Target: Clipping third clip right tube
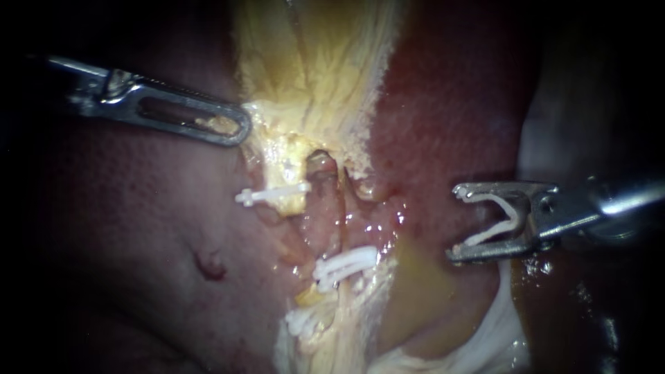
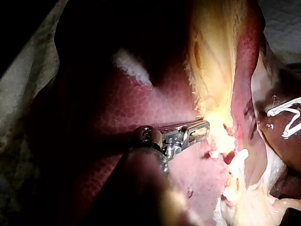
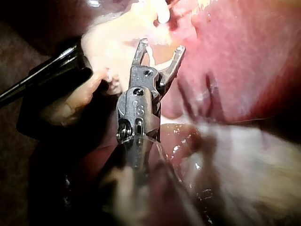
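Your right instrument [image 1: 457, 223] has its jaws spread wide, both bearing on an open white clip [image 1: 515, 216] seated between them, well apart from the right tube [image 1: 331, 208], which carries two placed clips [image 1: 344, 265] lower down, while your left instrument [image 1: 239, 128] is closed on the gallbladder [image 1: 312, 62] at its yellow edge.

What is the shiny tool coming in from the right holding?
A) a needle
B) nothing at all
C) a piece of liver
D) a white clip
D: the right instrument carries a white clip, spread open like a V, in its end effector and clear of the tubes.
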You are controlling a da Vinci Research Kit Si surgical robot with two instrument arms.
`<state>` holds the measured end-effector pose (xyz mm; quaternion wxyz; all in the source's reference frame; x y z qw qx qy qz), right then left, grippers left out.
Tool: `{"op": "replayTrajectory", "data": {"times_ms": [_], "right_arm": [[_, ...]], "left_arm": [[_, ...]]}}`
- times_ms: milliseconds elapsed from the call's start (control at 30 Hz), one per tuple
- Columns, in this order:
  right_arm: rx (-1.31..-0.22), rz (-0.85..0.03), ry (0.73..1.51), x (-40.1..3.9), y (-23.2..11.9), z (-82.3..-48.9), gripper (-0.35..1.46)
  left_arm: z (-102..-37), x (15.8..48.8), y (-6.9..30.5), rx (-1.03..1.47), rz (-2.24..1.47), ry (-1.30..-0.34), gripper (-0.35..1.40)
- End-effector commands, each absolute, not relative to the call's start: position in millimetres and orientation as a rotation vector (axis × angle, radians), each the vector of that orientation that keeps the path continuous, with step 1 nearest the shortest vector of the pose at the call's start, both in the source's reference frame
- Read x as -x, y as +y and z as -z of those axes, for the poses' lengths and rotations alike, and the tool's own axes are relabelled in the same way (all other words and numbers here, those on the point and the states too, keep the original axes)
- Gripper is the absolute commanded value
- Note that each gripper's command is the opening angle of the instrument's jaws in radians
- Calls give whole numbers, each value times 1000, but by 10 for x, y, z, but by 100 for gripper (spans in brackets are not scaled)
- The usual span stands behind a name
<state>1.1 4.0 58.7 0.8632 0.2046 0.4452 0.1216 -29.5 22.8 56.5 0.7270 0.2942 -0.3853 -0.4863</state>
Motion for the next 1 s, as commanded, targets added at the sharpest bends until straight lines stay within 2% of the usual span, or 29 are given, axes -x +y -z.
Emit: {"op": "replayTrajectory", "data": {"times_ms": [33, 167, 400, 500, 767, 1000], "right_arm": [[-429, -255, 934, -12, 40, -587, 50], [-448, -250, 956, -18, 41, -587, 50], [-602, -326, 1037, -44, 46, -594, 50], [-647, -330, 1056, -58, 51, -601, 49], [-768, -414, 1096, -87, 63, -631, 48], [-809, -454, 1147, -108, 74, -661, 46]], "left_arm": [[-565, 295, 228, -647, 1074, -852, -35], [-564, 295, 228, -647, 1075, -852, -35], [-563, 293, 227, -647, 1075, -852, -35], [-563, 293, 226, -646, 1075, -852, -35], [-564, 293, 226, -646, 1075, -852, -35], [-564, 293, 225, -645, 1075, -852, -35]]}}
